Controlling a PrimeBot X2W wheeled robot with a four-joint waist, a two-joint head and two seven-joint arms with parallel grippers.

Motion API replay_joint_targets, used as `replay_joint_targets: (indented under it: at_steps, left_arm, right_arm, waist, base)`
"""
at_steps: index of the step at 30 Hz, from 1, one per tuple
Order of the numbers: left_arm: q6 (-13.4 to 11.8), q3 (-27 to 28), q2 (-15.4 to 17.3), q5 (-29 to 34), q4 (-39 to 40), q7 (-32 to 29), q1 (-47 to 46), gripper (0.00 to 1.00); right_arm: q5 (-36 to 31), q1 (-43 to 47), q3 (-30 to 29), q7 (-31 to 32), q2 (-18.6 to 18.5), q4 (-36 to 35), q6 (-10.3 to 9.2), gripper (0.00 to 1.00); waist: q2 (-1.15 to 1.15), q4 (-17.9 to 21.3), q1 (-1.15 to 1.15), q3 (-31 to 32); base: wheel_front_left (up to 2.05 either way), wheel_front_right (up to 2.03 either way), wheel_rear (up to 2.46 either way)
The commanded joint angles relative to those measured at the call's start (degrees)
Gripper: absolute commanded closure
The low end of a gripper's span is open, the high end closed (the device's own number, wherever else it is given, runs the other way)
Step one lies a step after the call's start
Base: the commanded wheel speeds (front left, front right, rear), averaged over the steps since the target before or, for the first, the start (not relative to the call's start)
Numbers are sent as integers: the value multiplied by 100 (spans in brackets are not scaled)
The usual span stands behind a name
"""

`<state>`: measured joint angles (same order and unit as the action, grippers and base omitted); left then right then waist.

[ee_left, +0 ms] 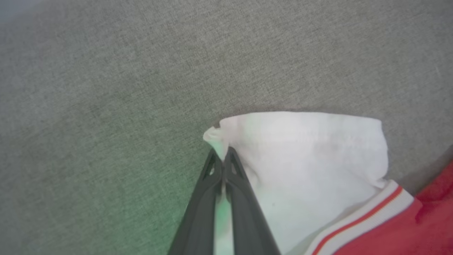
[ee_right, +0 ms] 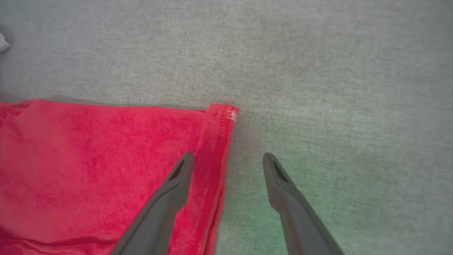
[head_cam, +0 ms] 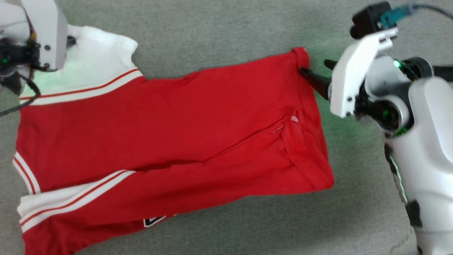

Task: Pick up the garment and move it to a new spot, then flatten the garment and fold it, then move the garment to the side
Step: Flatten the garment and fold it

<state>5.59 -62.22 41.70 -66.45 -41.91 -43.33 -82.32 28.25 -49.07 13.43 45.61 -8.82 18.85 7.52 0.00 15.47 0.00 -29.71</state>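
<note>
The garment [head_cam: 177,124], a red jersey with white sleeves and red-and-white striped trim, lies spread across the grey cloth surface, collar end to the left and hem to the right. In the left wrist view my left gripper [ee_left: 222,153] is shut on the corner of the white sleeve [ee_left: 311,159], pinching a small fold. In the head view that arm's pale wrist [head_cam: 46,35] covers the fingers. My right gripper [ee_right: 229,156] stands open astride the hem's far corner [ee_right: 221,113], one finger over red cloth and one over grey surface. It also shows beside the hem as my right gripper [head_cam: 316,71].
A grey woven surface [head_cam: 230,24] stretches all round the garment. My right arm's white body [head_cam: 424,148] takes up the right edge of the head view. A dark cable [head_cam: 21,102] hangs from the left wrist over the striped trim.
</note>
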Motion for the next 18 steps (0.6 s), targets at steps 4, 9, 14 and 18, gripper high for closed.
replay_joint_targets:
  at_steps: [4,9,14,18]
  left_arm:
    - [88,-35,-133,49,-118,90,-92,100]
    - [132,-57,-226,28,-252,160,-130,100]
    - [153,-91,-319,-1,-394,224,-159,100]
    - [176,-76,-394,-43,-482,302,-180,100]
  right_arm:
    - [138,-526,-84,514,205,551,-7,0]
    - [38,-865,-35,843,296,1008,-7,14]
    - [-76,-1145,102,1012,178,1261,-7,100]
    - [-62,-1271,84,924,71,1344,-7,100]
  waist:
    - [0,-128,0,-130]
    - [0,-181,0,-187]
    - [0,-238,0,-189]
    - [0,-307,0,-126]
  base:
    - [0,0,0]
    - [0,0,0]
    - [0,0,0]
    - [0,0,0]
